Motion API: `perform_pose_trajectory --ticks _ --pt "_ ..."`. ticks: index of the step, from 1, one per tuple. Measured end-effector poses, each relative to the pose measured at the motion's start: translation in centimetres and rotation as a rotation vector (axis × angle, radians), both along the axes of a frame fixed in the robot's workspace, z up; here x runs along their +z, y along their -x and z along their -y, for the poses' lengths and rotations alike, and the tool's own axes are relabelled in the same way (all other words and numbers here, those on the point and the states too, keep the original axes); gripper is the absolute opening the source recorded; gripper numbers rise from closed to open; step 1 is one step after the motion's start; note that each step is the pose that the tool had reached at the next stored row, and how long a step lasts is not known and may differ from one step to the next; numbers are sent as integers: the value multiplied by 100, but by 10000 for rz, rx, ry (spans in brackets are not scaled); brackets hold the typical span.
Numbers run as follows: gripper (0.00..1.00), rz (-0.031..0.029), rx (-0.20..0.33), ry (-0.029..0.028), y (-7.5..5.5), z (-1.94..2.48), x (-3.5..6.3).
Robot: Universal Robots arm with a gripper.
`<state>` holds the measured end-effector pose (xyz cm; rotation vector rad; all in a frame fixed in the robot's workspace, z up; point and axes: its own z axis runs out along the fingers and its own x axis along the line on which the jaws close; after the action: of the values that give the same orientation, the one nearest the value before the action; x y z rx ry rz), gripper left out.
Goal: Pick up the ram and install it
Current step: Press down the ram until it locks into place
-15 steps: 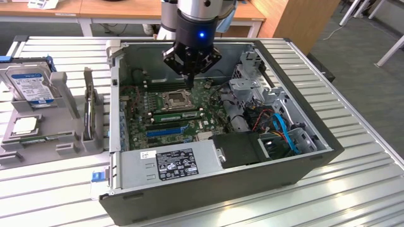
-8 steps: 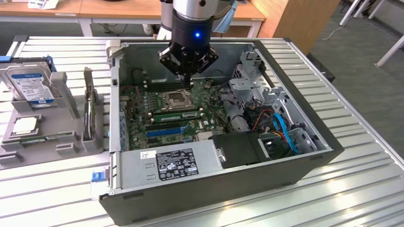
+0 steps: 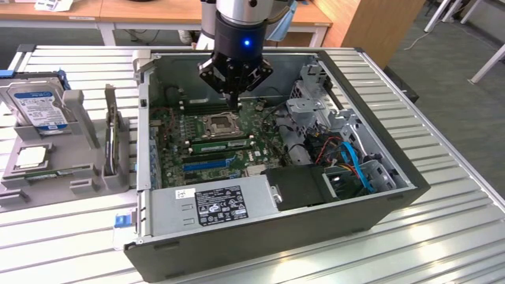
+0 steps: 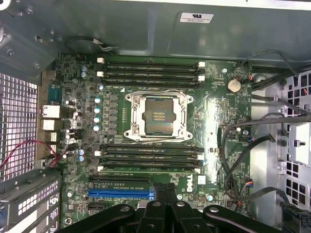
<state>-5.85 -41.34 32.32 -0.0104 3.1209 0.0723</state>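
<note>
A ram stick [image 4: 146, 168], long, thin and green, sits seated in the motherboard slot just beside the blue connector [image 4: 119, 193]; in the exterior view this ram [image 3: 219, 144] lies below the processor socket [image 3: 221, 125]. My gripper [image 3: 233, 104] hangs inside the open computer case [image 3: 371, 127] above the memory slots on the near side of the socket. Its dark fingers [image 4: 159, 194] are shut together with nothing between them. Another thin green stick [image 3: 49, 174] lies in the grey holder at the exterior view's left.
The grey holder [image 3: 79, 118] carries a silver hard drive [image 3: 38, 106] and a square silver processor chip [image 3: 32, 157]. Inside the case are the power supply [image 3: 217, 204], a metal drive cage [image 3: 314, 109] and loose blue and red cables [image 3: 351, 160]. A slatted metal table [image 3: 442, 195] surrounds the case.
</note>
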Motion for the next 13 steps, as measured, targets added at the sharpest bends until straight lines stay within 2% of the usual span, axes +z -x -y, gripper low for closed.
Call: perform_pose_trajectory --ticks 8,13 --pt "10 -12 -2 11 0 0 5" --pt "10 -52 -1 65 -2 0 5"
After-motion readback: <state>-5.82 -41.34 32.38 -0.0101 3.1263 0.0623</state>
